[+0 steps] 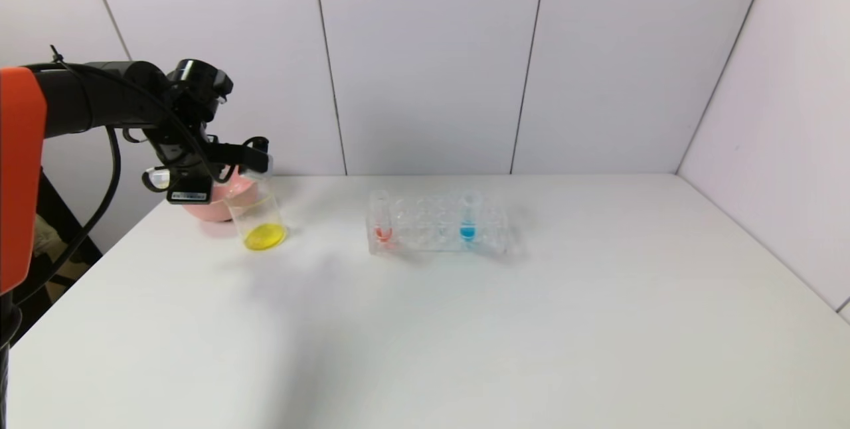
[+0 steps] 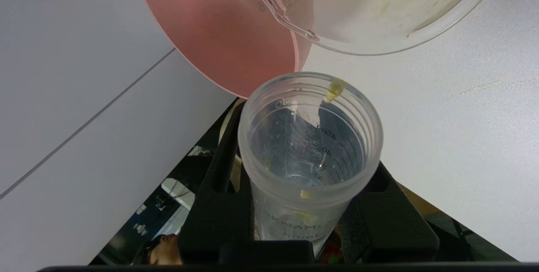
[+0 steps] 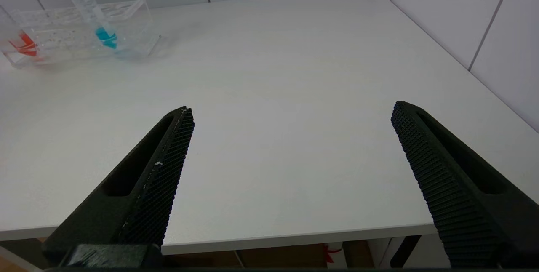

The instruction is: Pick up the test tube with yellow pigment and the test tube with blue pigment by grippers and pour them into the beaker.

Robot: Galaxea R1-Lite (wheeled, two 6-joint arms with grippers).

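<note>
Gripping a tipped, emptied test tube with yellow pigment (image 2: 309,154): left claw (image 2: 294,204), above yellow-bottomed beaker (image 1: 259,216).

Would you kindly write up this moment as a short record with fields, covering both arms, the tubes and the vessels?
left gripper: shut on the test tube with yellow pigment, tipped mouth-down over the beaker
tube contents: looks emptied, only yellow traces at its rim
beaker: yellow liquid at the bottom, in front of the pink bowl
rack: holds the test tube with blue pigment and a red-tipped tube
right gripper: open, above the table's near edge, holding nothing
</note>
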